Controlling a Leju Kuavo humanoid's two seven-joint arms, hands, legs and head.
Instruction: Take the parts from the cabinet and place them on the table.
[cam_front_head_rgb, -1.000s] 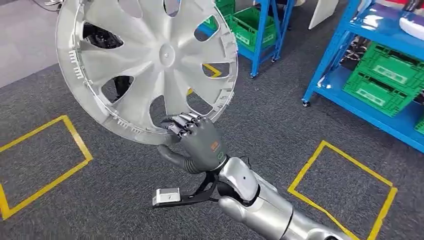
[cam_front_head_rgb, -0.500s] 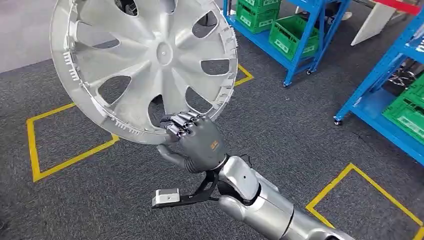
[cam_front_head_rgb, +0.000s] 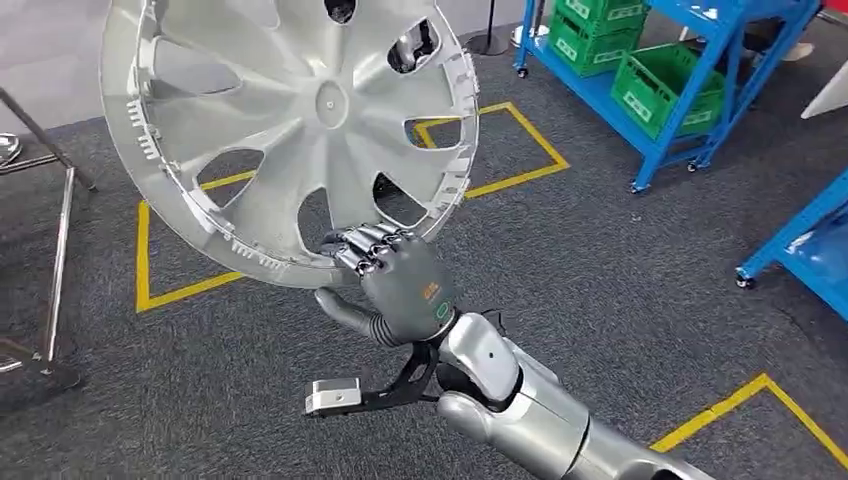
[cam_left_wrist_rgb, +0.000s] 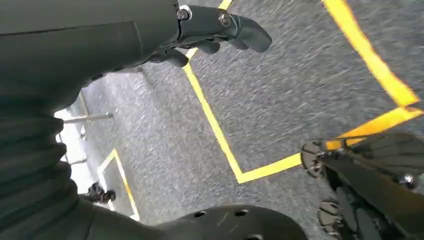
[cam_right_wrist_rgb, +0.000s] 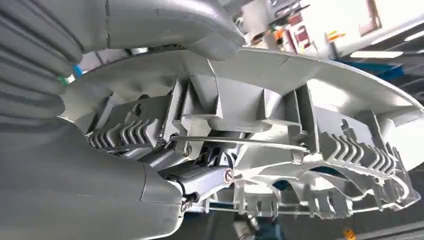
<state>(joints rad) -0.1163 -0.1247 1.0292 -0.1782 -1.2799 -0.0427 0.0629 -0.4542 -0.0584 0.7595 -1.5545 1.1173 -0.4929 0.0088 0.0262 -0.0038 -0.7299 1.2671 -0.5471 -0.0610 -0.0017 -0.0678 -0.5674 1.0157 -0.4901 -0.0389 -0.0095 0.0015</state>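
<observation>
the right hand (cam_front_head_rgb: 400, 285) grips the wheel cover (cam_front_head_rgb: 290, 120) by its lower rim, so the disc stands up and away above it over the carpet; the left hand (cam_left_wrist_rgb: 210, 35) hangs low, fingers open, holding nothing.

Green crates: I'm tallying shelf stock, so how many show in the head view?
3, all on the blue rack at upper right: two stacked at the picture's top edge, one just right of them. Others may be out of frame.
</observation>
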